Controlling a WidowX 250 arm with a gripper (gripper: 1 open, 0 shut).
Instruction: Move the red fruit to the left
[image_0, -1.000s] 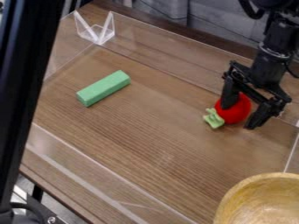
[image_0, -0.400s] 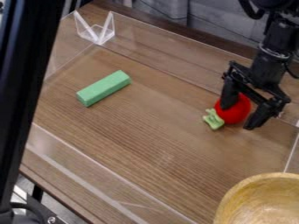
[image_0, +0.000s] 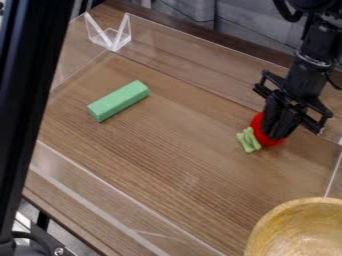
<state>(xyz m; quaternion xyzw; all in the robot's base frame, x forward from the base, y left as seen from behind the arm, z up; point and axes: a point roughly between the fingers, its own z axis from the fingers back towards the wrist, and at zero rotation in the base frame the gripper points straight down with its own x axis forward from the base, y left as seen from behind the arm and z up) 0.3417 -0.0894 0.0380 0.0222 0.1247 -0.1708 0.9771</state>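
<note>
Where the wood-grain table (image_0: 160, 170) meets its far right side, one black gripper (image_0: 283, 130) points down, jaws closed on the single matte red fruit (image_0: 271, 137), its green cap facing left. One green rectangular block (image_0: 118, 100) lies well apart, far left.

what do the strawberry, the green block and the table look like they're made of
Strawberry: probably felt or plush, going by its matte red skin and pale green cap; the hand hides much of it.
Green block: matte, flat even colour, sharp edges; foam, painted wood or plastic, hard to tell.
Table: wood or wood-look laminate, with visible brown grain lines and a slight sheen.
</note>
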